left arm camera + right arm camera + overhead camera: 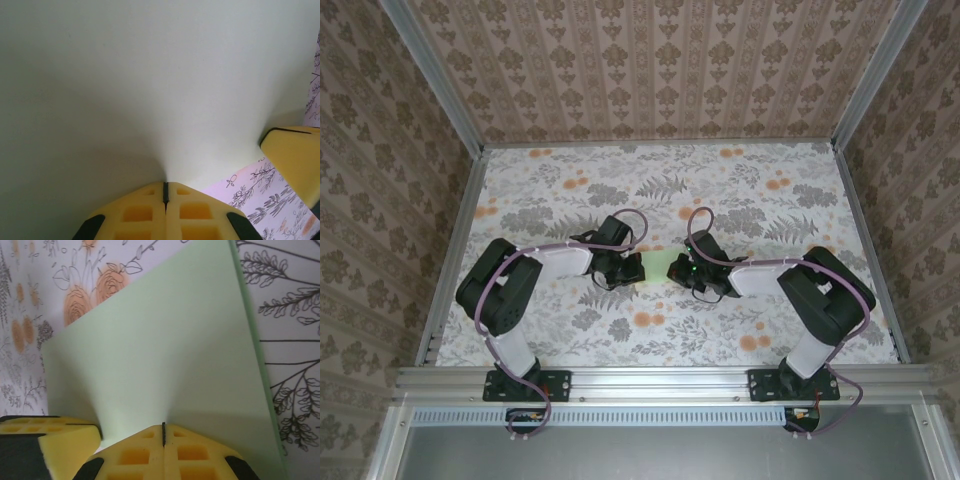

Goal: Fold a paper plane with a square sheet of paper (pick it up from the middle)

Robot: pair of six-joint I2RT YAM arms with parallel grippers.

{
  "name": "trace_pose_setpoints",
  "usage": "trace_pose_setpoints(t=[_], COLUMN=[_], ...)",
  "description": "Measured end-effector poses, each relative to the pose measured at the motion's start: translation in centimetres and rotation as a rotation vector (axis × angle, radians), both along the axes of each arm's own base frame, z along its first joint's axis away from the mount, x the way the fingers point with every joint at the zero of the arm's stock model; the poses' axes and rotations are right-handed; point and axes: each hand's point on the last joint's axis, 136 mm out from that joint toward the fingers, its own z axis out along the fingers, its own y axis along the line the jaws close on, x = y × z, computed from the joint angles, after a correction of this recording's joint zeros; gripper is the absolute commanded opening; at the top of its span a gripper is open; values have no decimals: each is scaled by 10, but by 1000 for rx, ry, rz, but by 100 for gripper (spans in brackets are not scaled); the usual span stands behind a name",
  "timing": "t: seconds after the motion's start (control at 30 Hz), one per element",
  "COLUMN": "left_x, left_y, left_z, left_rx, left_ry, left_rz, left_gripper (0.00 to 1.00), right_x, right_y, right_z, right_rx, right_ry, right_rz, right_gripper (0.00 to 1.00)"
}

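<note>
The square sheet of paper (pixel 657 265) is pale green and sits between the two grippers at the middle of the table. My left gripper (pixel 631 268) is shut on its left edge, and in the left wrist view the sheet (pixel 150 85) rises from the closed yellow fingertips (pixel 165 192). My right gripper (pixel 678 270) is shut on the opposite edge. In the right wrist view the paper (pixel 165 355) spreads away from the closed gripper (pixel 163 434), puckering at the pinch. Each wrist view catches the other gripper's yellow finger (pixel 295 155) (pixel 45 440) beside the sheet.
The table carries a floral cloth (pixel 740 190) and is walled by patterned panels with aluminium frame rails (pixel 665 378). Both arms fold inward from their bases (pixel 525 385) (pixel 790 385), with purple cables looping over them.
</note>
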Motion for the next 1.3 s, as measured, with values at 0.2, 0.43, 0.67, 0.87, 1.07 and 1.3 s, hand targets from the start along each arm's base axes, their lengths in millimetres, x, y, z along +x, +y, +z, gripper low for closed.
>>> trace_pose_setpoints(t=[0.2, 0.43, 0.67, 0.87, 1.07, 1.3], left_x=[-1, 0, 6, 6, 8, 10], left_y=[-7, -33, -37, -33, -31, -18], left_z=[2, 13, 10, 1, 0, 1], left_rx=[-7, -72, -97, -120, -145, -163], left_ry=[-17, -60, -83, -62, -61, -69], left_rz=[-5, 24, 128, 203, 246, 296], left_gripper=[0, 0, 0, 0, 0, 0], right_x=[-1, 2, 4, 4, 4, 5], right_y=[-1, 1, 2, 2, 2, 0], right_z=[-4, -5, -5, -5, -5, -6], right_rx=[9, 36, 51, 59, 63, 54], right_ry=[28, 34, 39, 46, 46, 42], right_rz=[-29, -56, -72, -85, -90, -100], right_gripper=[0, 0, 0, 0, 0, 0])
